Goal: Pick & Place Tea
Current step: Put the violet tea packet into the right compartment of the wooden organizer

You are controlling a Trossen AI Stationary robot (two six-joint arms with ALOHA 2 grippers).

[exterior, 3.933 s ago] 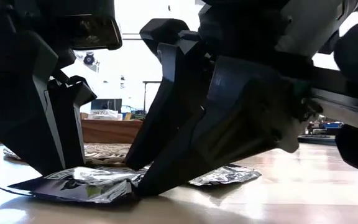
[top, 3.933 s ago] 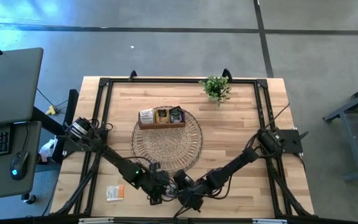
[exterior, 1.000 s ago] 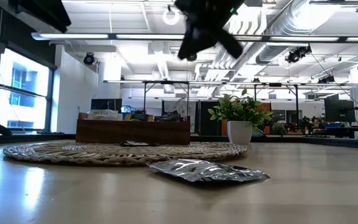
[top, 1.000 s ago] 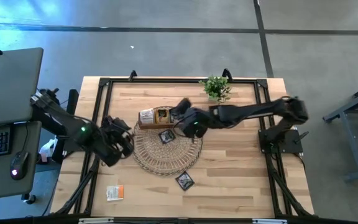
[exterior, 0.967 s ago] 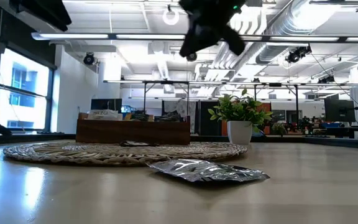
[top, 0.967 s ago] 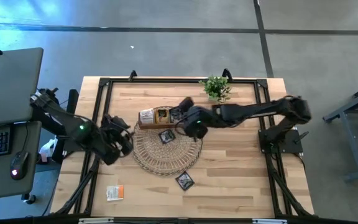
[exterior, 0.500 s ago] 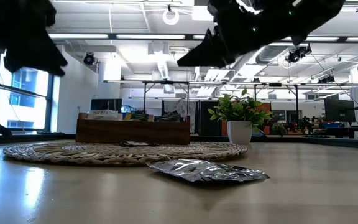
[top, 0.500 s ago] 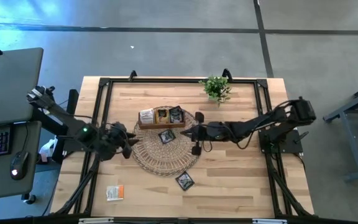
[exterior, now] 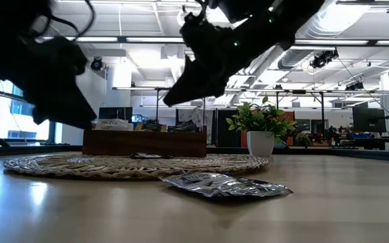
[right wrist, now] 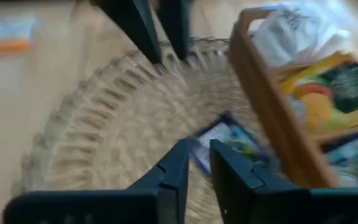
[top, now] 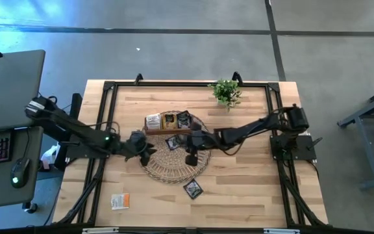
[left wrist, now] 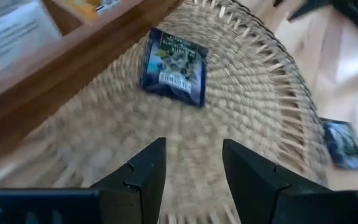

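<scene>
Right end effector (top: 190, 158) now low over the woven mat (top: 164, 170), empty (fingers slightly parted), above a dark tea packet (top: 172, 143).

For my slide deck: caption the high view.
Both grippers, left and right, hover over the woven mat near a dark tea packet.

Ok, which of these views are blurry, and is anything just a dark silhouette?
Right wrist view: smeared throughout, the woven mat and wooden tray soft. Left wrist view: milder blur, the dark tea packet still recognisable. Low view: both arms black silhouettes against bright ceiling lights. High view: sharp.
</scene>
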